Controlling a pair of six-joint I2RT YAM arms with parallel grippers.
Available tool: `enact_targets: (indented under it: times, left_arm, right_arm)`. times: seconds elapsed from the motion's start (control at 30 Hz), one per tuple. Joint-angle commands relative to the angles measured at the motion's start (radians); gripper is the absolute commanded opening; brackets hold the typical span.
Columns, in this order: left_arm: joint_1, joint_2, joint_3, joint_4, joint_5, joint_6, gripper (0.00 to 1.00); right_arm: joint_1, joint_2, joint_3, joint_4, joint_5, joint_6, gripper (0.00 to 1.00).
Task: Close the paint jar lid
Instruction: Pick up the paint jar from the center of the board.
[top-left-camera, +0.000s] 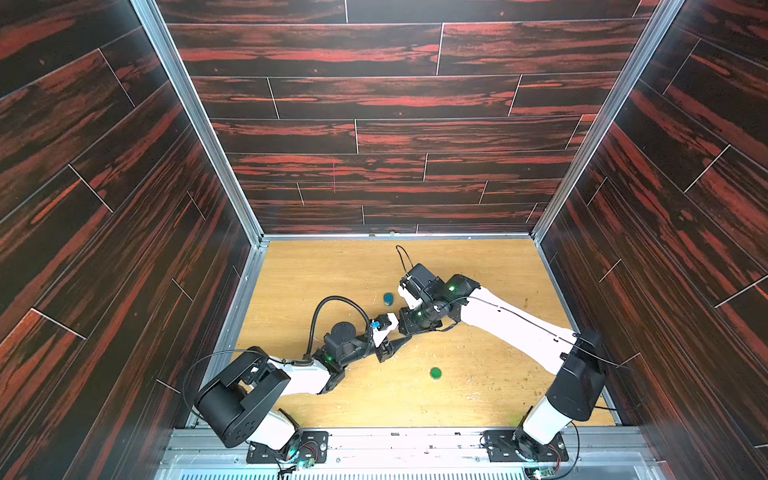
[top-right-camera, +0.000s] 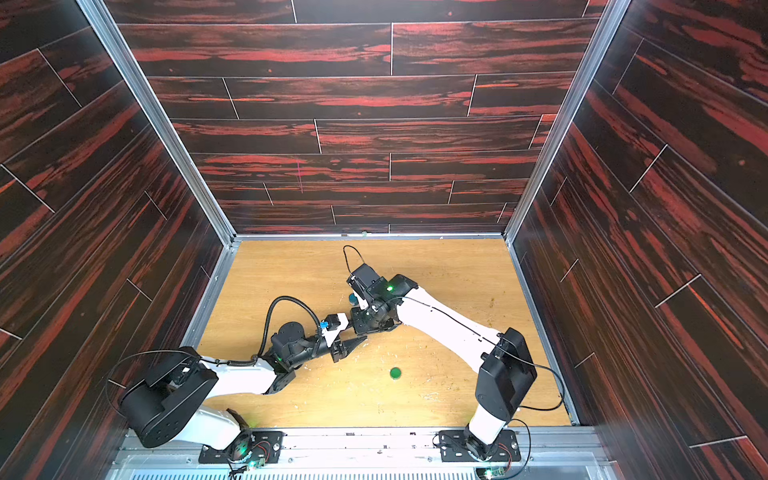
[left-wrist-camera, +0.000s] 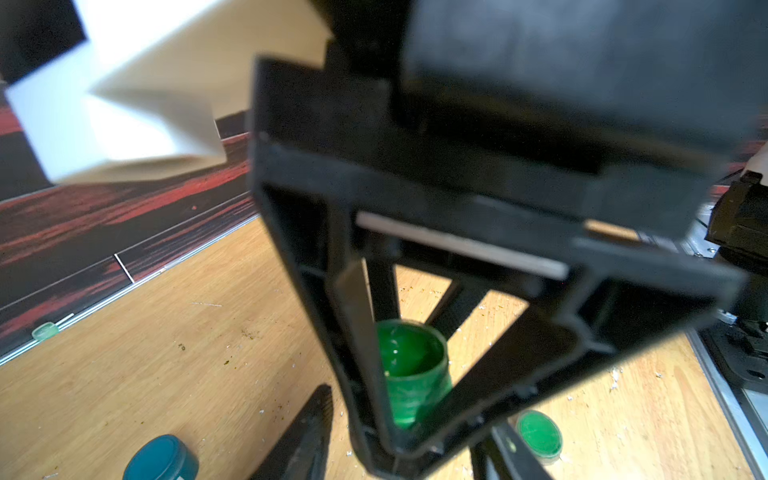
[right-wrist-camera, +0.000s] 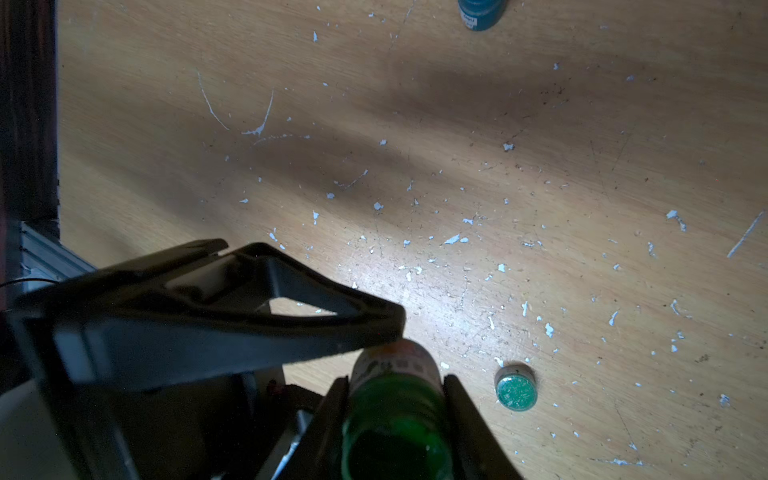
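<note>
Right wrist view: right hand (right-wrist-camera: 395, 382) pinches the open jar (right-wrist-camera: 395, 419); left hand (right-wrist-camera: 390, 328) meets its base, grip unclear. Next, the lid (right-wrist-camera: 515, 390) lying beside them needs fetching.

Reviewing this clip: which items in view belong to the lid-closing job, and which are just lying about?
Belongs to the job:
- open green paint jar
- round green lid, loose on the wooden table

Just lying about:
- closed teal paint jar
- small pale green piece at the wall's foot
</note>
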Motion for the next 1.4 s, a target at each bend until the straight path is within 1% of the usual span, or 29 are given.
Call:
enact_targets:
  times: [0.0,0.1,0.23,0.73,0.97,1.3,1.37]
  left_arm:
    - [-0.005,0.01,0.02,-0.016,0.007,0.003,0.54]
    - [-0.005,0.008,0.018,-0.013,0.003,0.003,0.53]
    - [-0.004,0.003,0.02,-0.013,0.006,0.001,0.5]
    - [-0.004,-0.004,0.014,0.02,0.003,-0.025,0.48]
    - [-0.005,-0.003,0.012,0.025,0.002,-0.028,0.41]
    - [-0.005,-0.003,0.012,0.023,0.001,-0.028,0.35]
    - [-0.005,-0.003,0.014,0.021,0.0,-0.028,0.32]
  right_arm:
    - [0.0,0.007,0.022,0.003,-0.008,0.012,0.38]
    - [0.0,0.008,0.021,0.003,-0.009,0.013,0.39]
    - [0.003,0.011,0.018,0.007,-0.013,0.014,0.39]
    - [0.002,0.022,0.01,0.025,-0.021,0.02,0.39]
    - [0.002,0.025,0.005,0.029,-0.021,0.022,0.38]
    - [0.002,0.027,0.004,0.035,-0.027,0.024,0.39]
    - [0.002,0.028,0.004,0.035,-0.027,0.027,0.39]
